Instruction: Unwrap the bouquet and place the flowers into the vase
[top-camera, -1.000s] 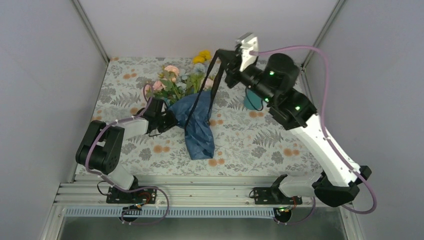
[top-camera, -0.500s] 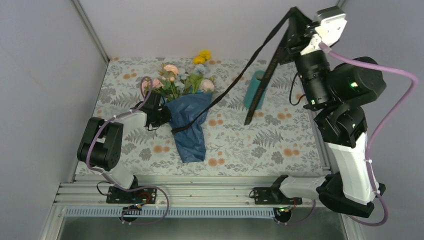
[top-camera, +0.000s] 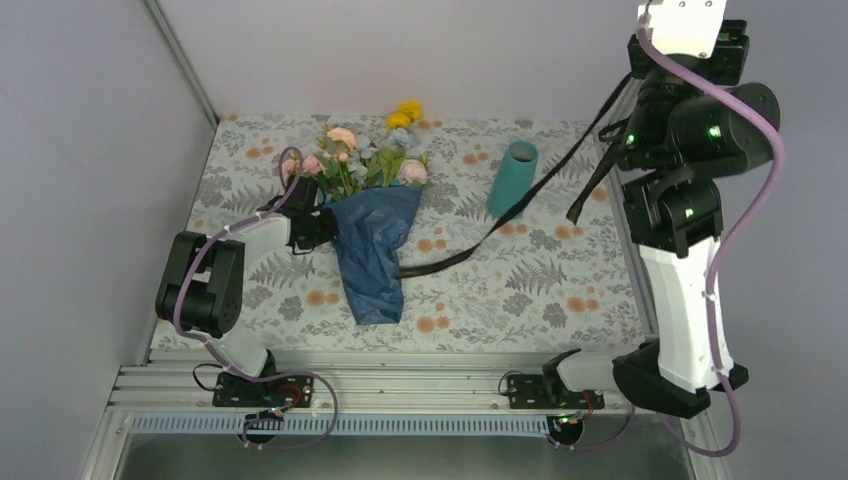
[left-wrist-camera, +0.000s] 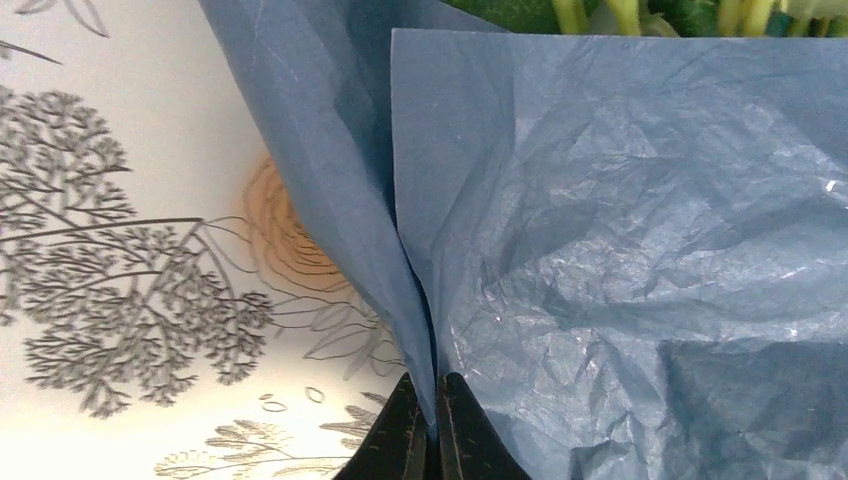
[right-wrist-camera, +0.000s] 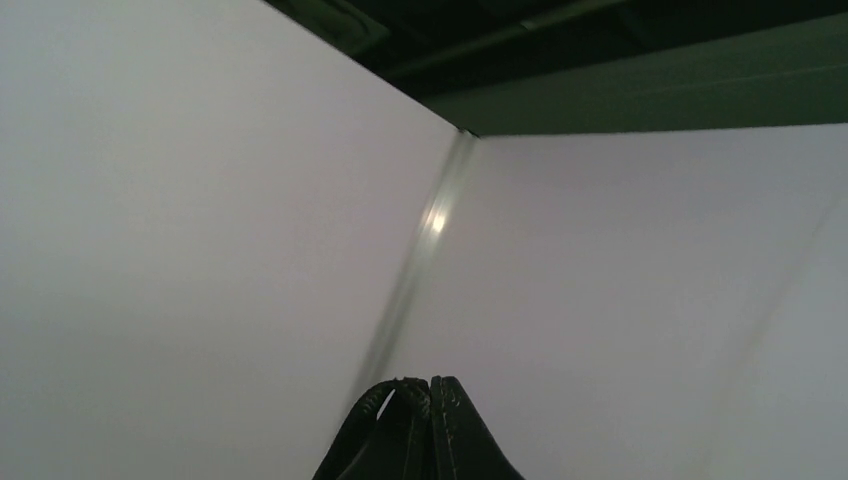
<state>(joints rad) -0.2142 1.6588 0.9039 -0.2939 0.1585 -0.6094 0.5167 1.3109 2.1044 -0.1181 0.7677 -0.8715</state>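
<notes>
You are in the unwrapping step. Your left pincer (left-wrist-camera: 432, 400) is clamped on a fold of the blue paper (left-wrist-camera: 620, 250) at the left edge of the bouquet (top-camera: 372, 235). The bouquet lies on the surface (top-camera: 520, 290) with its flowers (top-camera: 365, 160) pointing away, and the teal vase (top-camera: 513, 178) stands upright to its right. Your right pincer (right-wrist-camera: 431, 385) is up high, jaws together on the black ribbon (top-camera: 445, 258), whose tail trails down to the surface just beside the paper. The tie looks to be off the wrap. Next, drop the ribbon clear of the vase, then bring that arm down to peel the paper open.
</notes>
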